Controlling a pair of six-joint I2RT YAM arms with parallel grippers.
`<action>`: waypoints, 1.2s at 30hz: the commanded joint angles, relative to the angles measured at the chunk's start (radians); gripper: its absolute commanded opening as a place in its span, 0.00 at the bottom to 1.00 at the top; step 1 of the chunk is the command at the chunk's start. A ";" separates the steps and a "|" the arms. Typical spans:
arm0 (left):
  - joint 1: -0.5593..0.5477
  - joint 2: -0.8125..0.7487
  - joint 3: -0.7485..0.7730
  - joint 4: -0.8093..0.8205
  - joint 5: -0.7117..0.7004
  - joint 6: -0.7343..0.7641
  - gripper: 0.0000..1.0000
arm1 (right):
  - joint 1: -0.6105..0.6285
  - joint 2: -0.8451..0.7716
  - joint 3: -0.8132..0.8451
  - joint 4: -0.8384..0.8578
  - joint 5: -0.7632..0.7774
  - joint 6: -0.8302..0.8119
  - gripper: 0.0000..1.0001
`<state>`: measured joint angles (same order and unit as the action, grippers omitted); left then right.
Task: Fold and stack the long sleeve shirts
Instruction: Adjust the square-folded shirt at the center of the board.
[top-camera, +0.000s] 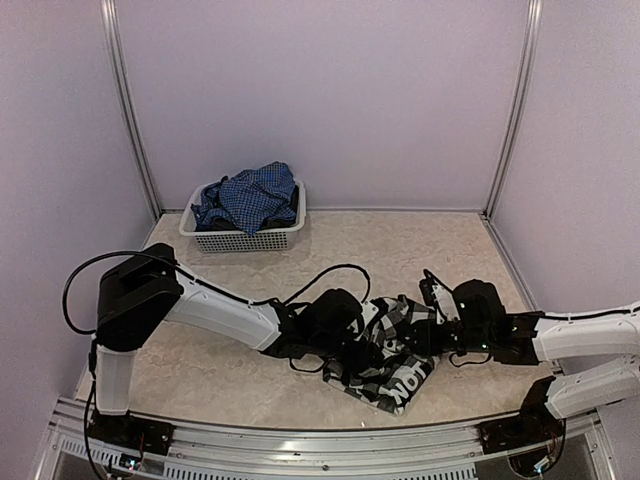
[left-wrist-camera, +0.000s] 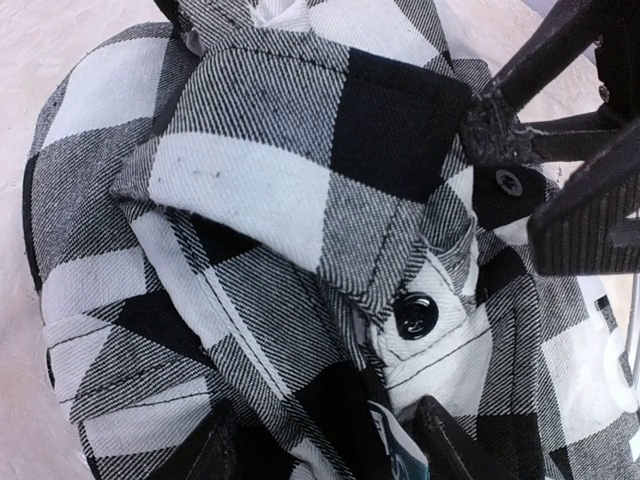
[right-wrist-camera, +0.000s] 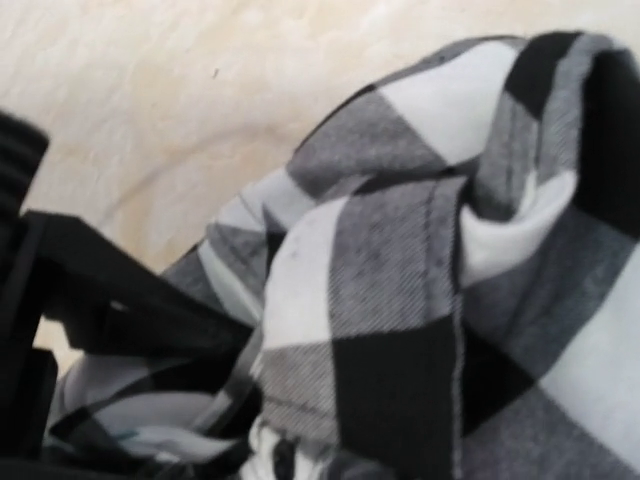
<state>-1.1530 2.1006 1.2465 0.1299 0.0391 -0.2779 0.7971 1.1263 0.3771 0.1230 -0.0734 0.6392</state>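
Observation:
The black-and-white checked long sleeve shirt (top-camera: 388, 352) lies bunched on the table near the front edge, white letters showing at its near end. My left gripper (top-camera: 350, 340) is at its left side. In the left wrist view its fingers (left-wrist-camera: 215, 450) stand apart, with folds of the shirt (left-wrist-camera: 300, 200) between them. My right gripper (top-camera: 425, 340) is at the shirt's right side. Its fingers (left-wrist-camera: 560, 90) show in the left wrist view, spread over a fold with a black snap. The shirt (right-wrist-camera: 400, 300) partly fills the right wrist view, with those fingers in sight at the left. The blue long sleeve shirt (top-camera: 250, 198) is heaped in the basket.
A white mesh basket (top-camera: 245, 240) stands at the back left near the wall. Purple walls close the table on three sides. A black cable (top-camera: 325, 272) loops over the table behind the left arm. The beige tabletop (top-camera: 420, 250) lies between basket and arms.

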 joint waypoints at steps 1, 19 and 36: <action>-0.007 0.035 0.008 -0.025 -0.037 0.013 0.56 | 0.035 -0.006 -0.004 -0.058 -0.031 -0.012 0.38; 0.043 -0.001 -0.015 0.015 0.084 -0.003 0.66 | 0.121 0.191 -0.007 -0.076 0.048 0.015 0.19; 0.183 -0.009 -0.027 0.157 0.445 -0.179 0.56 | 0.122 0.219 -0.037 -0.014 0.041 0.019 0.16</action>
<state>-0.9695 2.0693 1.1683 0.2829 0.4408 -0.4229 0.9081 1.3132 0.3706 0.1581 -0.0418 0.6525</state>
